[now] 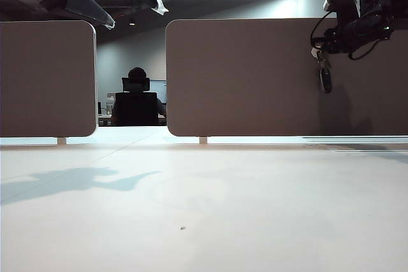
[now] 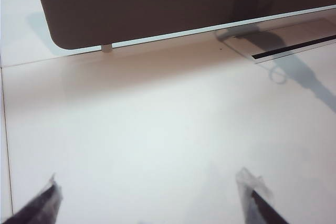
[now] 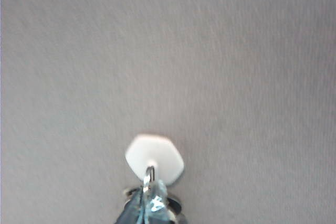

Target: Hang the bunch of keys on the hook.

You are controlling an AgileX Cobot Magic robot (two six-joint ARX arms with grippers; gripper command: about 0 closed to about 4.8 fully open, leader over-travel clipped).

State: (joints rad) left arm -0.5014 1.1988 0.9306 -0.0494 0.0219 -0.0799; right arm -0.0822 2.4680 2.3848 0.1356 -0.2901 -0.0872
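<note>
Keys: the bunch of keys hangs high against the right-hand panel, a dark elongated fob dangling below small metal rings; in the right wrist view only a shiny ring and glinting metal show at the hook.
Left gripper: the left gripper hovers high at the upper left of the exterior view, its two dark, tapered fingers spread wide apart with nothing between them, well above the table.
Table: the table is a smooth, pale, matte surface carrying a soft grey shadow of the left arm.
Left panel: the left panel is a flat grey-beige board with rounded corners, standing on a short peg.
Right panel: the right panel has the same fine, fabric-like grain, seen close in the right wrist view.
Hook: the hook is a small white hexagonal pad with softened corners, stuck flat on the right panel, a thin metal prong at its lower middle.
Right gripper: the right gripper is pressed together on the keys' ring, right at the prong.
</note>
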